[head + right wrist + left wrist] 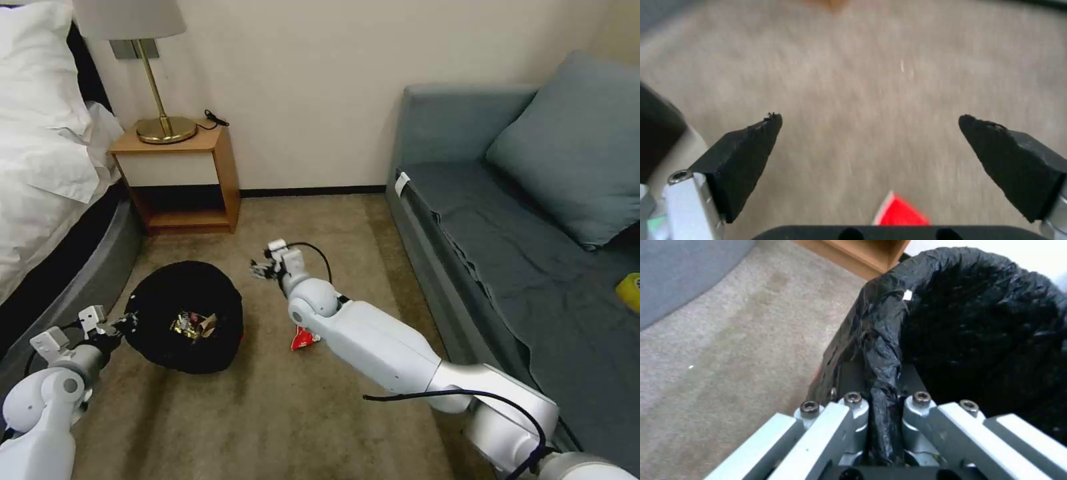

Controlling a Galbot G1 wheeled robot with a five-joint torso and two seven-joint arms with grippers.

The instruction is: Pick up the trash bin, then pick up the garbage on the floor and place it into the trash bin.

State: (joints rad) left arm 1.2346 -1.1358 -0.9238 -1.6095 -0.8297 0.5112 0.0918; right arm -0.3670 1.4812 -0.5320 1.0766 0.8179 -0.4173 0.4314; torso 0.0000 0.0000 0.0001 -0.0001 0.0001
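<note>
The trash bin [183,317], lined with a crinkled black bag, is at the lower left of the head view over the carpet. Gold-brown and tan garbage [193,325] lies inside it. My left gripper [123,325] is shut on the bin's left rim; in the left wrist view its fingers [853,406] pinch a fold of the black bag [882,386]. My right gripper [263,269] hovers over the carpet to the right of the bin, open and holding nothing [869,120]. A red-and-white packet [303,339] lies on the floor under the right forearm, and its corner [902,213] shows just behind the open fingertips.
A wooden nightstand [183,177] with a brass lamp [160,100] stands against the far wall. The bed [47,153] runs along the left. A grey sofa [507,253] lines the right side, with a yellow tape roll [629,291] on it. Open carpet lies between them.
</note>
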